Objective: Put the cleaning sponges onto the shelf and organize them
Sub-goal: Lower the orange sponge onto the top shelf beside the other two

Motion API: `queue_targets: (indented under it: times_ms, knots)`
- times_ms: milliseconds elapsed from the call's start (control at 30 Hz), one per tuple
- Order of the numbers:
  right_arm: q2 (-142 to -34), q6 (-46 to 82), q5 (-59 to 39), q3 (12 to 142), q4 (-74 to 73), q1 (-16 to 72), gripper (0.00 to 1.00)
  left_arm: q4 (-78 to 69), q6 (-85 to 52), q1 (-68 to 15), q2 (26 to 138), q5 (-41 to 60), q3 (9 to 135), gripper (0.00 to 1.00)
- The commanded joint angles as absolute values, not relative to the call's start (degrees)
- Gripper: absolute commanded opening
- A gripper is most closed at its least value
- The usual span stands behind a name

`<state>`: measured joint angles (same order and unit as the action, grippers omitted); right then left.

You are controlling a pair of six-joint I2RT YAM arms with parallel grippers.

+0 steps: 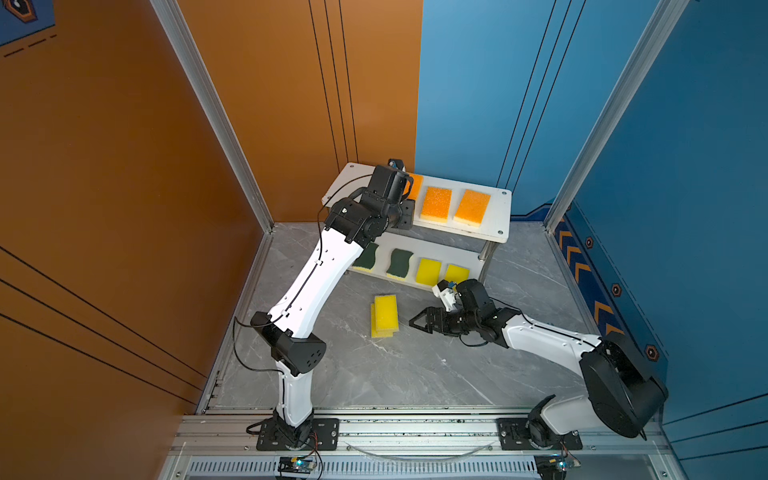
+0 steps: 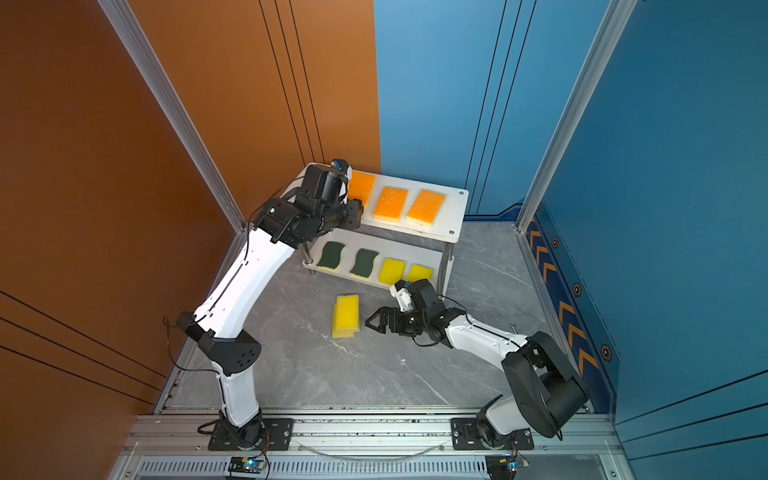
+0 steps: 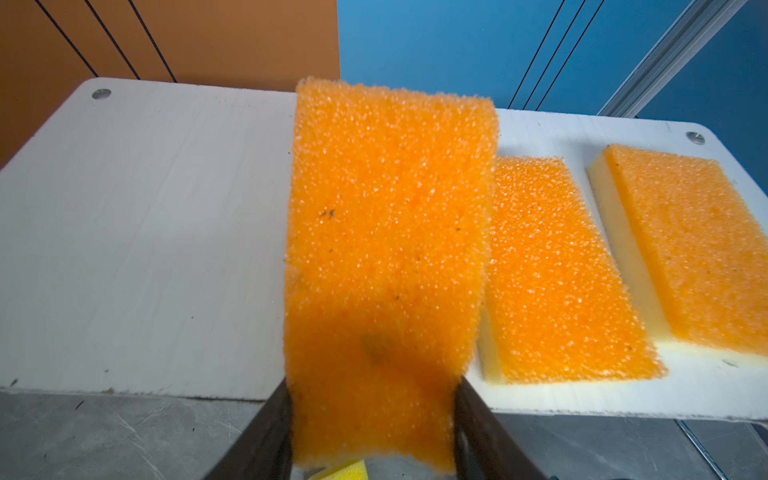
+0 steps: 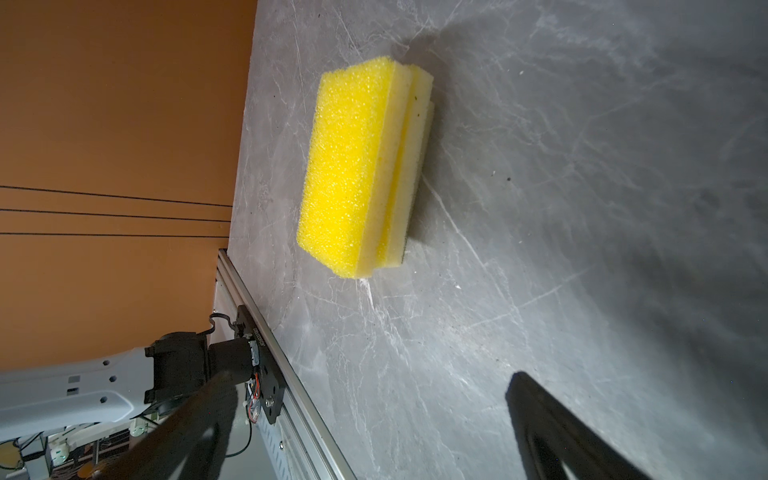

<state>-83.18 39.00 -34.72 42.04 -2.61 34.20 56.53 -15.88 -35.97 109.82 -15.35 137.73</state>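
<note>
The shelf [image 1: 500, 216] [image 2: 456, 216] stands at the back. Two orange sponges [image 1: 435, 203] [image 1: 471, 208] lie on its top board [image 3: 145, 228]. My left gripper [image 3: 372, 386] is shut on a third orange sponge [image 3: 386, 232] [image 2: 360, 187], held over that board beside them. On the lower board lie two green pads [image 1: 368, 257] [image 1: 400, 264] and two yellow sponges [image 1: 428, 271] [image 1: 456, 273]. A stack of two yellow sponges [image 1: 385, 316] [image 4: 353, 166] lies on the floor. My right gripper [image 1: 413, 322] [image 4: 370, 374] is open and empty just right of the stack.
The grey marble floor [image 1: 395, 374] is walled by an orange panel [image 1: 124, 187] on the left and blue panels [image 1: 685, 208] behind and right. Aluminium posts [image 1: 216, 112] stand at the corners. The arms' mounting rail [image 1: 415, 432] runs along the front.
</note>
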Motion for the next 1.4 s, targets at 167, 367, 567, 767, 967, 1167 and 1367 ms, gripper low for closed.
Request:
queue_targets:
  times_ms: [167,367,567,767,967,1167,1367]
  knots:
    - [-83.3,39.3,-35.7,40.8,-4.2,34.6,1.00,57.5,-16.4,-35.7,112.1,-14.3,141.7,0.56]
    - [-83.1,39.3,-35.7,40.6,-4.2,34.2,1.00,57.5,-16.4,-35.6,113.7,-14.1,143.1,0.58]
    - [-83.0,39.2,-35.8,40.6,-4.0,34.2,1.00,57.5,-16.6,-35.6,114.3,-13.8,143.3,0.62]
    - [-83.1,39.3,-35.8,40.5,-4.1,34.2,1.00,57.4,-16.7,-35.6,114.6,-13.8,143.9,0.65]
    - [-83.1,39.2,-35.9,40.5,-4.1,34.0,1.00,57.4,-17.0,-35.5,115.5,-13.7,144.8,0.67]
    - [-83.1,39.1,-36.0,40.3,-4.1,33.8,1.00,57.4,-17.1,-35.5,115.8,-13.3,145.0,0.70]
    - [-83.3,39.3,-35.9,40.2,-4.4,33.8,1.00,57.5,-17.0,-35.5,115.7,-13.2,145.0,0.71]
